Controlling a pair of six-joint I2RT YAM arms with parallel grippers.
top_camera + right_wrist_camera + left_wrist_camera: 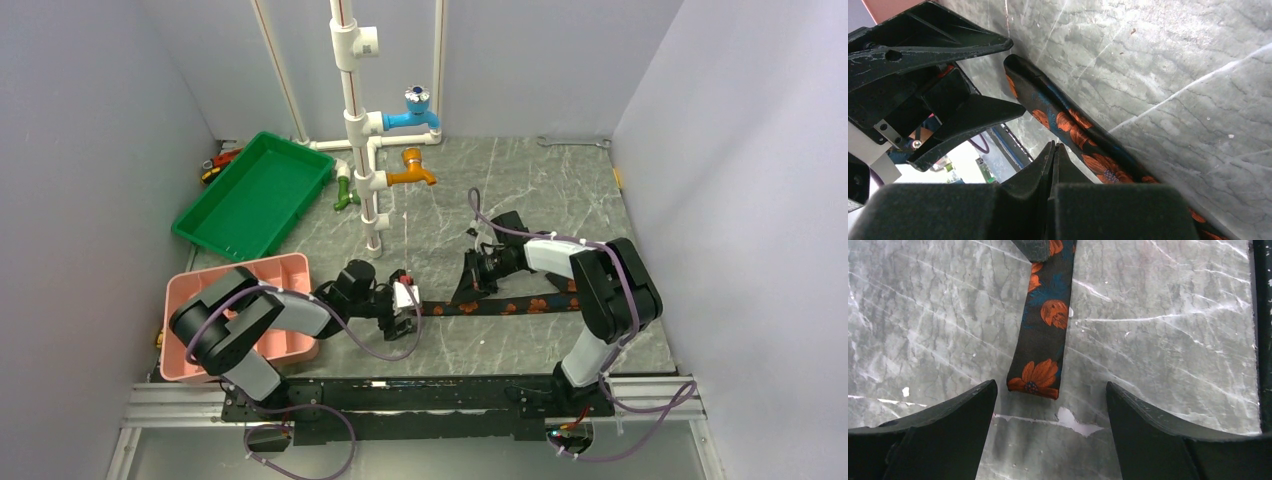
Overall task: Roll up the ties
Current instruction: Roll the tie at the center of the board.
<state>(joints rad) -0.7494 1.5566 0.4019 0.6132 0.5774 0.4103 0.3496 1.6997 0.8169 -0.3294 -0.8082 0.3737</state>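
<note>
On the grey marble-pattern table top (540, 190), centre-front, the long narrow black fabric tie (510, 305) lies flat and unrolled, running L-R between both grippers. Pattern: orange-red flowers w/ blue leaves (1045, 340). Its narrow end is cut square and sits between the left gripper's (1050, 384) fingers, touching neither. Left gripper: jaws wide apart, nothing held. Right gripper (1054, 146): jaws pressed fully together, tips low and just beside the tie's edge (1068, 125); no fabric seen between them.
</note>
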